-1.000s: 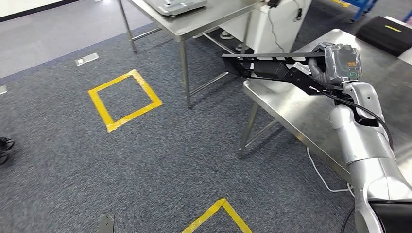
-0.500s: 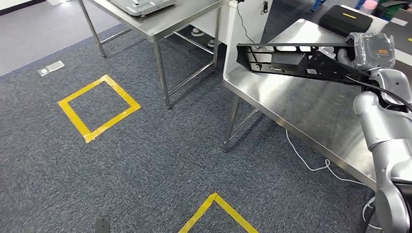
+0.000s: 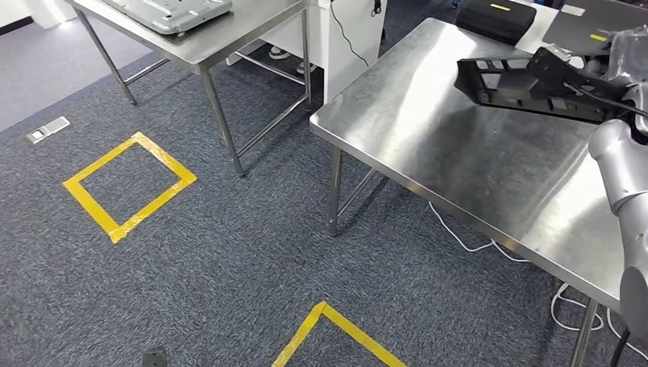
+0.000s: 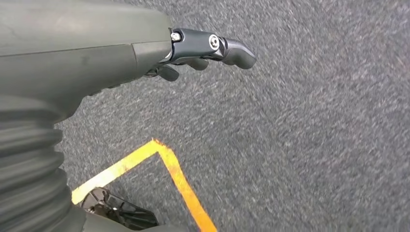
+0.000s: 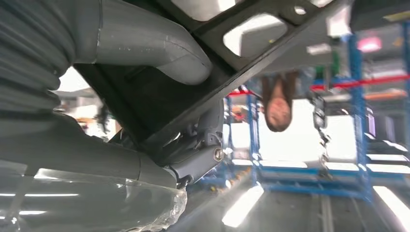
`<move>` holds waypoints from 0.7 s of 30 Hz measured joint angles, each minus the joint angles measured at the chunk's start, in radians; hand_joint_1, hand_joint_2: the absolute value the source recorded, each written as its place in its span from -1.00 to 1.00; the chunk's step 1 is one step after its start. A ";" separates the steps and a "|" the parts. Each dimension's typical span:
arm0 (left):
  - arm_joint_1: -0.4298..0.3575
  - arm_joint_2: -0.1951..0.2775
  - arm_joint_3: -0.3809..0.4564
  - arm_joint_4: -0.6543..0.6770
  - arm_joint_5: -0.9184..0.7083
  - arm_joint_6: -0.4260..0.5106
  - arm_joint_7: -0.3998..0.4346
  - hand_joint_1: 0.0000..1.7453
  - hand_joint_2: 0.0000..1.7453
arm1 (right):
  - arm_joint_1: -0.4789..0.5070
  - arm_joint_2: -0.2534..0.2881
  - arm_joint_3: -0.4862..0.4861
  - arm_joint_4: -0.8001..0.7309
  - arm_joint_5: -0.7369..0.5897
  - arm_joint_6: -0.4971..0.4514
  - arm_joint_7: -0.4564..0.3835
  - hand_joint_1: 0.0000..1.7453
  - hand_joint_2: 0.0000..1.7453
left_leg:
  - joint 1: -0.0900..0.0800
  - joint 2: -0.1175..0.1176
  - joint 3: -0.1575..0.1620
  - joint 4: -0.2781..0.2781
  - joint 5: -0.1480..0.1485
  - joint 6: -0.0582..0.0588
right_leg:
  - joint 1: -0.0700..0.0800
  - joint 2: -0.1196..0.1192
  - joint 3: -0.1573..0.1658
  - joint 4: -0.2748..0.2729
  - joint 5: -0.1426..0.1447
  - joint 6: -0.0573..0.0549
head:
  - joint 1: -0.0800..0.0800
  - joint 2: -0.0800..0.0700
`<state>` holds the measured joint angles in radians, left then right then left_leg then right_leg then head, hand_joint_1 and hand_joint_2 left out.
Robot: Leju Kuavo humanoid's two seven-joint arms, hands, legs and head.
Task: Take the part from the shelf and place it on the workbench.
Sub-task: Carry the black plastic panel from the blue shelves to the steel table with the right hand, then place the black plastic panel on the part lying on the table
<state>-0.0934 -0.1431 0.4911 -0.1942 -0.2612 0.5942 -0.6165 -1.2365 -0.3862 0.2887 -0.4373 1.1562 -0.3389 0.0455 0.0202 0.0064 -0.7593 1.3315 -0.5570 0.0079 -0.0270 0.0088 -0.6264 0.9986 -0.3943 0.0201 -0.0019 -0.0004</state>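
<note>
The part is a long black metal frame with cut-outs. My right hand grips one end of it and holds it in the air above the steel workbench, near the bench's far right side. In the right wrist view the grey thumb and the darker fingers clamp the black part between them. My left hand hangs over the grey carpet, its fingers loosely apart and holding nothing.
A second steel table with a grey metal plate stands at the back left. A black case lies at the workbench's far end. Yellow tape squares mark the carpet. A white cable trails under the bench. A person stands behind.
The camera has turned, so the whole scene has shifted left and the workbench takes more of the picture. The right hand still grips the part, which is now over the bench top.
</note>
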 joint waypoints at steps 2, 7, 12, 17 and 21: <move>0.001 0.001 0.003 0.000 -0.001 0.001 -0.004 -1.00 1.00 | 0.000 -0.004 0.000 0.019 0.000 0.005 0.012 0.88 1.00 | 0.000 -0.002 0.043 -0.107 0.071 0.008 | 0.002 0.011 0.002 0.003 -0.001 0.000 | 0.000 0.000; 0.001 0.003 0.004 0.000 -0.010 0.003 -0.006 -1.00 1.00 | -0.001 -0.022 -0.001 0.051 0.000 0.021 0.037 0.88 1.00 | -0.009 -0.008 0.111 -0.268 0.135 0.018 | 0.023 0.022 -0.006 0.012 -0.007 0.007 | 0.001 0.000; 0.001 0.004 0.009 0.000 -0.006 0.002 -0.004 -1.00 0.00 | -0.001 -0.030 -0.002 0.075 0.000 0.029 0.043 -1.00 -1.00 | -0.021 -0.012 0.107 -0.268 0.139 0.029 | 0.020 0.018 -0.008 0.008 -0.004 0.017 | 0.001 0.000; 0.001 0.005 0.014 0.000 -0.017 0.008 0.033 -1.00 -1.00 | -0.001 -0.028 -0.002 0.087 0.010 0.066 0.051 -1.00 -1.00 | -0.021 -0.012 0.106 -0.268 0.141 0.031 | 0.020 0.018 -0.007 0.005 -0.002 0.020 | 0.001 0.000; 0.001 0.005 0.014 0.000 -0.026 0.005 0.055 -1.00 -1.00 | -0.001 -0.025 -0.002 0.094 0.014 0.087 0.057 -1.00 -1.00 | -0.021 -0.012 0.106 -0.268 0.141 0.032 | 0.020 0.018 -0.007 0.005 -0.001 0.021 | 0.001 0.000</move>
<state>-0.0924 -0.1378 0.5047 -0.1941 -0.2868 0.5988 -0.5617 -1.2375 -0.4113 0.2867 -0.3429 1.1707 -0.2519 0.1029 -0.0011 -0.0054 -0.6535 1.0637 -0.4158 0.0401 -0.0068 0.0269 -0.6337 1.0035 -0.3950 0.0414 -0.0010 -0.0004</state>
